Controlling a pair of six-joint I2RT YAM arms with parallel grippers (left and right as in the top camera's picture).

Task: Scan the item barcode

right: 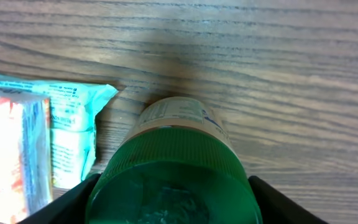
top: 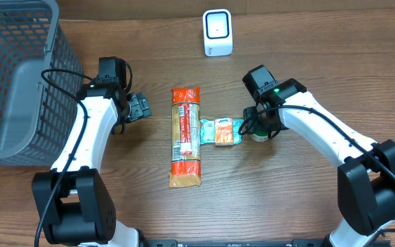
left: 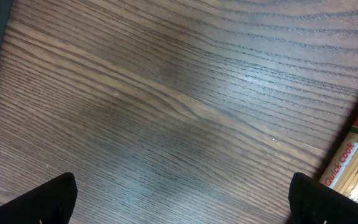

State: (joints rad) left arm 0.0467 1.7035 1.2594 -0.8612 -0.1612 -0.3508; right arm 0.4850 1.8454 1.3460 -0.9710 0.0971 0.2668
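Step in hand: grasp item, bring it to the scanner.

- Right gripper (right: pixel 171 208) is over the green-capped bottle (right: pixel 176 149). Its jaws are part-open, one on each side of the cap, and still opening, so I read it as not gripped. The bottle is upright on the table (top: pixel 307 41), at 3 o'clock from the table centre.
- The snack packet (top: pixel 221 130) is just beside the bottle at its 9 o'clock, with the pasta pack (top: pixel 186 137) beyond it.
- The scanner (top: pixel 217 32) sits at 12 o'clock, well apart.
- Left gripper (left: pixel 185 208) is wide open and empty, over bare wood near the basket (top: pixel 12 82) at 9 o'clock.

To do it well:
- Close the jaws on the bottle first, then lift straight up to clear the packet.
- Carry toward 12 o'clock and turn the label side to the scanner window. The barcode is not readable here, so the bottle probably needs rotating.
- Keep the left arm out of the way.
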